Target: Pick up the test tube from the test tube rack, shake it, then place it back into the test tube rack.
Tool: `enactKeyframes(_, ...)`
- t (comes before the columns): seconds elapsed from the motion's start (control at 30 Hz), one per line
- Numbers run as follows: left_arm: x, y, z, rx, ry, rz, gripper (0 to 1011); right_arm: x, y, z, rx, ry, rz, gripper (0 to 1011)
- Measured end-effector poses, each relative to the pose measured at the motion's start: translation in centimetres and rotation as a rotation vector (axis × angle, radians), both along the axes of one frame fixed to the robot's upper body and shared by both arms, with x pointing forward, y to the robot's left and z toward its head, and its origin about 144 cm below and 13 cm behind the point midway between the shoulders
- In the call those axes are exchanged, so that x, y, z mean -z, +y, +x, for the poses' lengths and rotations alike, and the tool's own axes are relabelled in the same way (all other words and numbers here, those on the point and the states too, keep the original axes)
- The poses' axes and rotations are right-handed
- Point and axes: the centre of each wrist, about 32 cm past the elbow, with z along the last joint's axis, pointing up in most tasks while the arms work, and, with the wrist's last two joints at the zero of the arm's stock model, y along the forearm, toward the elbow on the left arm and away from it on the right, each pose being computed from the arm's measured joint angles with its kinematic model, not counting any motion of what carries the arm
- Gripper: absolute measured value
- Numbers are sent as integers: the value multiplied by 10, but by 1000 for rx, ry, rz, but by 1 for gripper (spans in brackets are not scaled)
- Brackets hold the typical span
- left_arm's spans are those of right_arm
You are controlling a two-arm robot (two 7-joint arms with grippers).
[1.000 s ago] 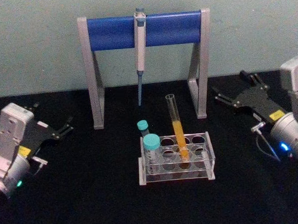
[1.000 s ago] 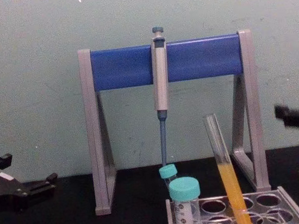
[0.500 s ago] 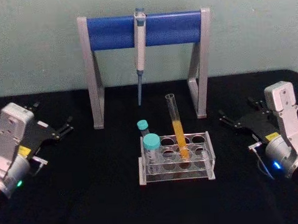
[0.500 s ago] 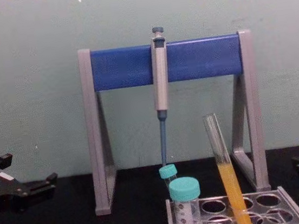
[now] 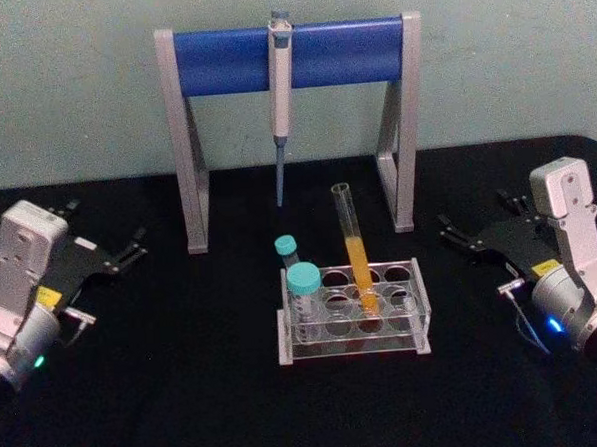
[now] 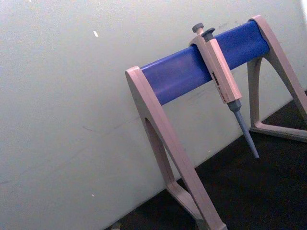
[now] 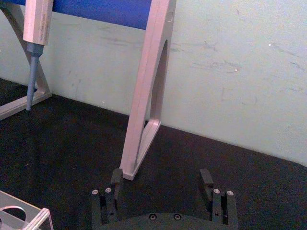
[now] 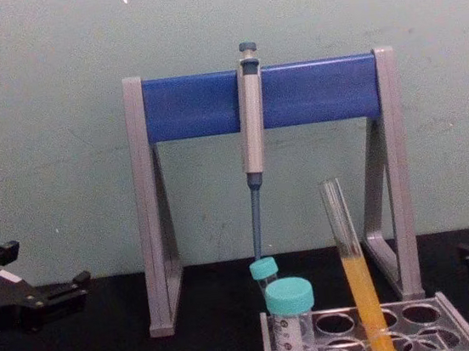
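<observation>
We find the rack (image 5: 352, 319) nearest on the black tabletop (image 5: 187, 390), about midway between its left and right edges. The tube (image 5: 353, 251) stands in a hole of the rack's back row, right of centre, leaning a little with its open top toward the left; orange-yellow liquid fills its lower half. Two teal-capped tubes (image 5: 303, 295) sit at the rack's left end, one behind the other.

The left gripper (image 5: 125, 259) rests near the left edge, well apart from the rack; we note its fingers spread, holding nothing. The right gripper (image 5: 459, 237) lies near the right edge; in the right wrist view its fingers (image 7: 115, 179) stand apart, empty.

Farthest back, by the wall, the pipette (image 5: 280, 104) hangs from the stand (image 5: 288, 56).
</observation>
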Motion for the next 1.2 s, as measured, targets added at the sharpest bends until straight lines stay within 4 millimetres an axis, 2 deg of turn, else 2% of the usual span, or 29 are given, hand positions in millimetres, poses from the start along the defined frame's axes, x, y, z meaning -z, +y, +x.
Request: enactKeyframes(1.2,0,0,0,0,0,0,1002,-1,0,0,-1,-2,-2,1000)
